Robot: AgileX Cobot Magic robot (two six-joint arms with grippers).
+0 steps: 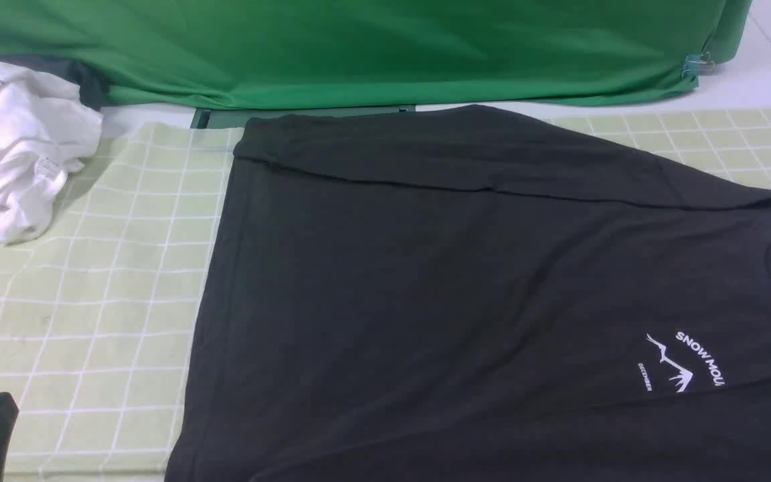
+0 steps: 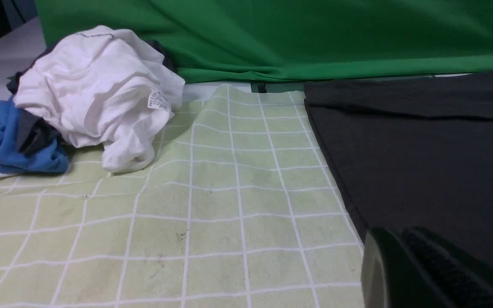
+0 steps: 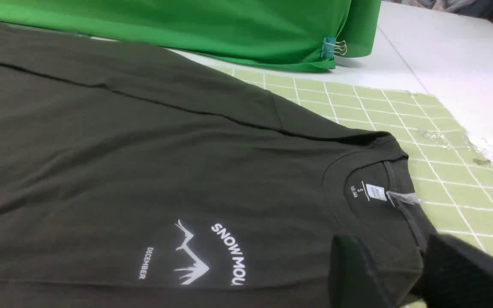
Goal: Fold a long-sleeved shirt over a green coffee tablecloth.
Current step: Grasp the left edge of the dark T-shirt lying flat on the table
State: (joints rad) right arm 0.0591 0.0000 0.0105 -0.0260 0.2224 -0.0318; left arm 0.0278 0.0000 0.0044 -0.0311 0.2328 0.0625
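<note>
Shirt of dark charcoal soft fabric (image 1: 425, 268), long-sleeved with a white mountain logo, lies flat on the pale yellow-green grid-lined tablecloth (image 1: 91, 301), collar toward the robot's right. Left claw (image 2: 405, 256) is closed and empty near the hem. Right claw (image 3: 400, 278) stands half open in the air near the collar, gripping nothing. Folding seems barely begun; next, the right claw likely needs to pinch the shoulder cloth.

Staged lab tabletop (image 1: 770, 73): green backdrop drape (image 1: 359, 53) with binder clip (image 1: 697, 65), gridded tablecloth (image 1: 91, 301), heap of crumpled garments (image 1: 14, 140).
</note>
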